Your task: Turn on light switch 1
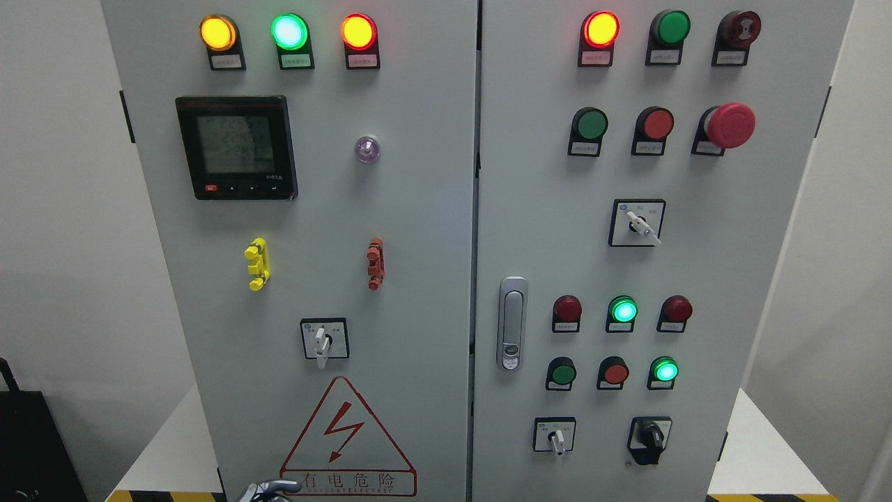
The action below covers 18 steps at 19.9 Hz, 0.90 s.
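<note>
Fingertips of one hand (268,489), state and side not discernible, are seen at the bottom edge; among many unreadably labelled controls, the wrong selector (320,341) could be turned.

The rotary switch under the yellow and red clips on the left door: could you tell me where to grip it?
Pinch the white lever of the rotary switch across its flat sides, coming straight at the door. It hangs downward, proud of its square plate.

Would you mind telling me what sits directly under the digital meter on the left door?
Under the digital meter come a yellow clip, then a white-handled rotary switch and the warning triangle. A hand at the bottom edge covers the sign's lower left corner.
</note>
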Each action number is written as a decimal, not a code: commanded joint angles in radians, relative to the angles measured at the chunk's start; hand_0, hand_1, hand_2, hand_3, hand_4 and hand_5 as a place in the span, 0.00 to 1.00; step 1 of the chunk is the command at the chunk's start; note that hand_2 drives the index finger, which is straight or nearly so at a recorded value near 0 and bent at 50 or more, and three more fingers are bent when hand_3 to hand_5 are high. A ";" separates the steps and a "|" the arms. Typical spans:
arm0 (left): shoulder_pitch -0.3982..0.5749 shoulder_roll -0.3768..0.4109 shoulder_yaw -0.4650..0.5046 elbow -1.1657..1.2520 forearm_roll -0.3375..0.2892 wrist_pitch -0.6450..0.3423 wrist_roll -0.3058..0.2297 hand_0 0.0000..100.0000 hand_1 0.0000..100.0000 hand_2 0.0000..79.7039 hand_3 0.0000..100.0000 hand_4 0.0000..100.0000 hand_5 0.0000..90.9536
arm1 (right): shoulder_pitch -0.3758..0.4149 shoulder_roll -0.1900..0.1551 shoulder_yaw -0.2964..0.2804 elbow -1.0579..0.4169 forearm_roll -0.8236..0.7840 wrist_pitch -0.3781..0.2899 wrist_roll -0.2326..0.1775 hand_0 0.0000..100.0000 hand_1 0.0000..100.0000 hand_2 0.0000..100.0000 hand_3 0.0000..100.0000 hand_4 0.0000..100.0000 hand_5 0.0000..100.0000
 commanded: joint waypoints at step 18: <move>-0.167 -0.061 -0.141 -0.075 -0.014 0.274 0.244 0.10 0.67 0.66 0.87 0.89 0.91 | 0.000 0.000 0.001 0.000 0.000 0.000 0.001 0.00 0.00 0.00 0.00 0.00 0.00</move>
